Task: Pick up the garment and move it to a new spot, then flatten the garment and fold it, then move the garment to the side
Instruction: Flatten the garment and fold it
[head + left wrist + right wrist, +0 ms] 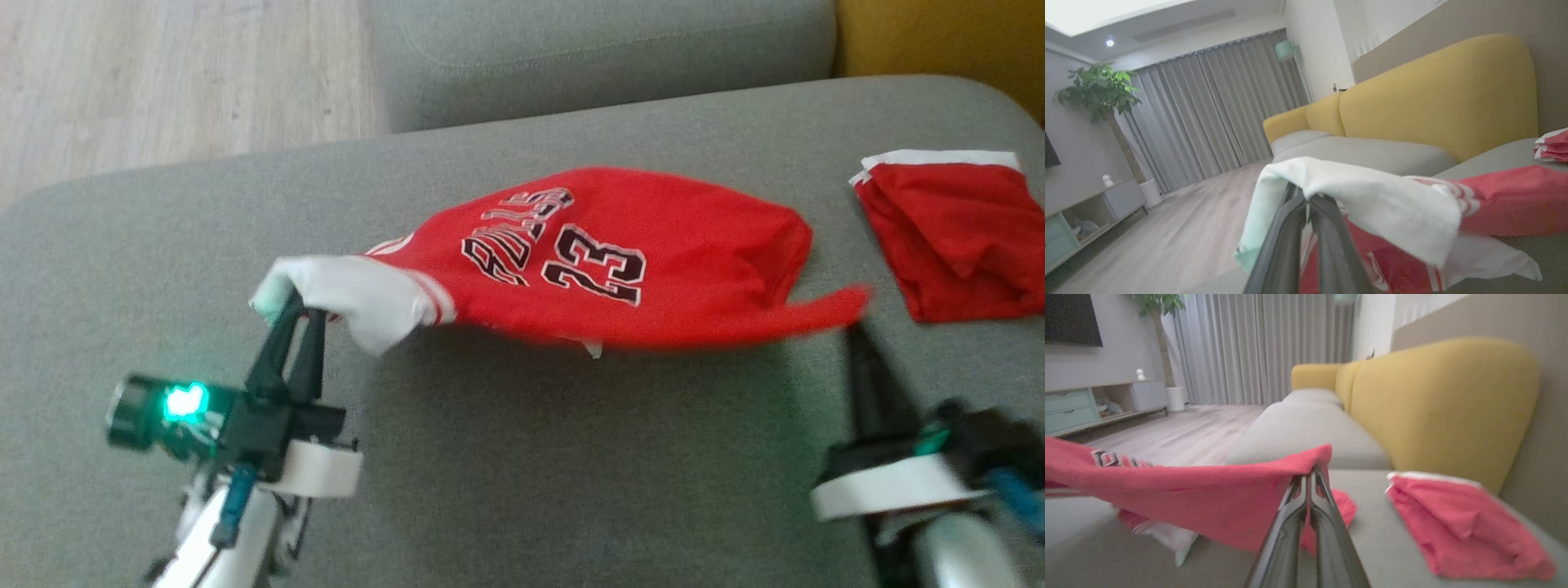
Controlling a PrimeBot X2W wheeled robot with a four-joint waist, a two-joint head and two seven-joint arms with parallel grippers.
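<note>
The left fingers [298,309] are pressed together on the white sleeve [367,294] of the one red jersey [604,261], the cloth draped over their tips. The right fingers [854,333] are likewise closed, pinching a red corner at the other end. In the right wrist view that corner sits peaked right on the tips of the right fingers [1309,474]. The jersey hangs stretched between the two pairs of fingers, so its long axis runs from one pair straight across to the other. Its held edge is raised off the grey sofa seat [571,465], while the part beyond the fingers sags and seems to rest on the cushion. Neither arm is nearer: each has its own end, and the body of the jersey lies between them and just past their tips. The coming move looks to me like carrying it to a new spot and laying it flat, which calls for both arms to travel together and keep this span taut. By count there is one jersey in hand, and two pairs of fingers on it. One folded red cloth [955,237] lies beyond the right fingers and out to their right, close to the jersey's end but apart from it.
</note>
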